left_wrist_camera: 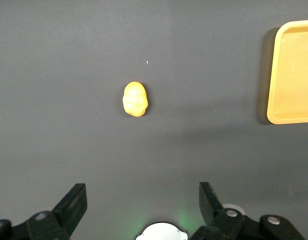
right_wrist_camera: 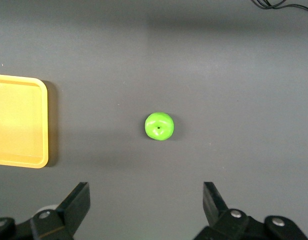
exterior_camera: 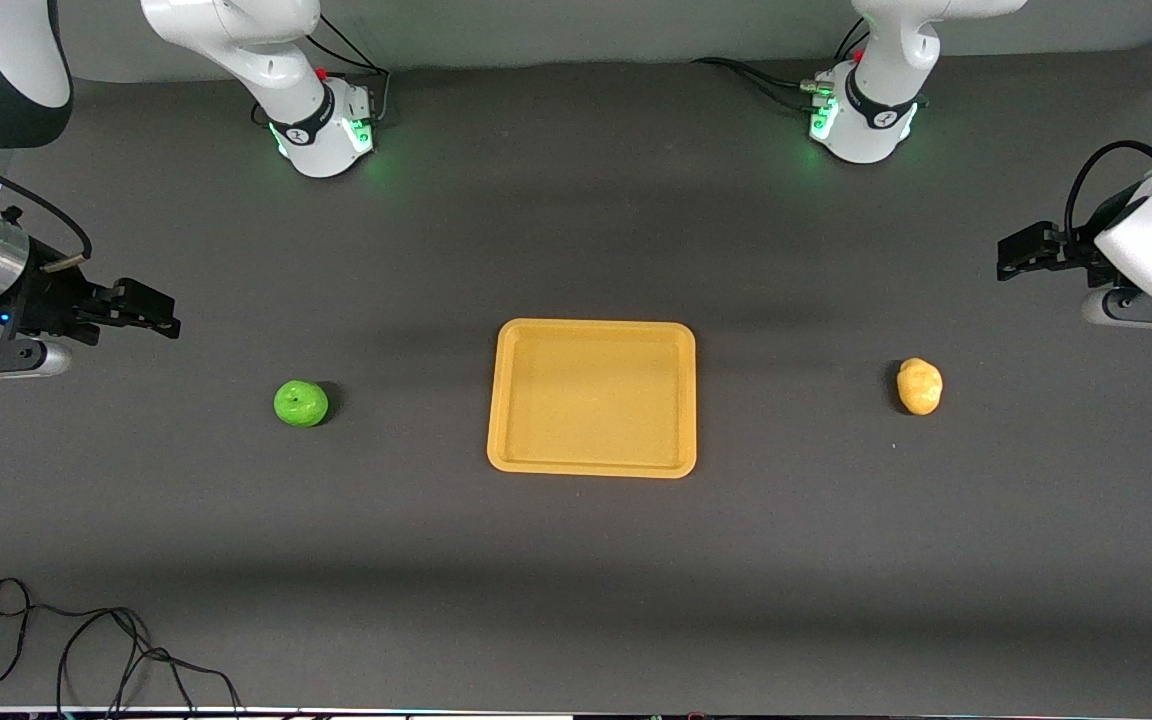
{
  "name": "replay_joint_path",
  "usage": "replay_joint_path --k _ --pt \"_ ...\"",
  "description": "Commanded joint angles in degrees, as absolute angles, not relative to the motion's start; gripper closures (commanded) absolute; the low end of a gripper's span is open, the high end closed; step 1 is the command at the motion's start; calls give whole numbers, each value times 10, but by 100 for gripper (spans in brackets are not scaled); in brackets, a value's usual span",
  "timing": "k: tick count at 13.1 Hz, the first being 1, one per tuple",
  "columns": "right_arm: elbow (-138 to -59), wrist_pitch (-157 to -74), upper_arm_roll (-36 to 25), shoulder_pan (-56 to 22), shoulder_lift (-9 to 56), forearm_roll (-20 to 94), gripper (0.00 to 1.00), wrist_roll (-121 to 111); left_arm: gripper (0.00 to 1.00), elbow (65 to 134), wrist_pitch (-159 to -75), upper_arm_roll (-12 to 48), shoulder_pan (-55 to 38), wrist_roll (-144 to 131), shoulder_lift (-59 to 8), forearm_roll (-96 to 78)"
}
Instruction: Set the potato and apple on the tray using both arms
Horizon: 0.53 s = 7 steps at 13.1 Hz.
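Left tool [left_wrist_camera: 141, 207] hangs spread wide and empty over the bench [exterior_camera: 576, 580] at its own end, with the potato [exterior_camera: 919, 386] closest to it. Right tool [right_wrist_camera: 146, 207] mirrors that, also spread, apple [exterior_camera: 301, 403] on its side. Tray [exterior_camera: 681, 400] sits between the two, nothing on it yet.

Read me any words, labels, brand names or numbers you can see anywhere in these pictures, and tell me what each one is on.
No readable text anywhere.
The tray, apple and potato carry no markings.
Dark marks on the arm bases are too small to read.
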<state>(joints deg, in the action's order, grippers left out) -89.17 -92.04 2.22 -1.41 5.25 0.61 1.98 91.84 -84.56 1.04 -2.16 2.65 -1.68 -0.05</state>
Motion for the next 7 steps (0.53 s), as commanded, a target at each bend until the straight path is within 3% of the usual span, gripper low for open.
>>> replay_joint_path --k 1,7 --pt "-886 -914 25 -12 48 -8 0 31 0 913 -840 4 -30 33 -16 3" --pt "-889 -905 25 -14 41 -10 0 31 0 918 -842 3 -29 33 -17 3"
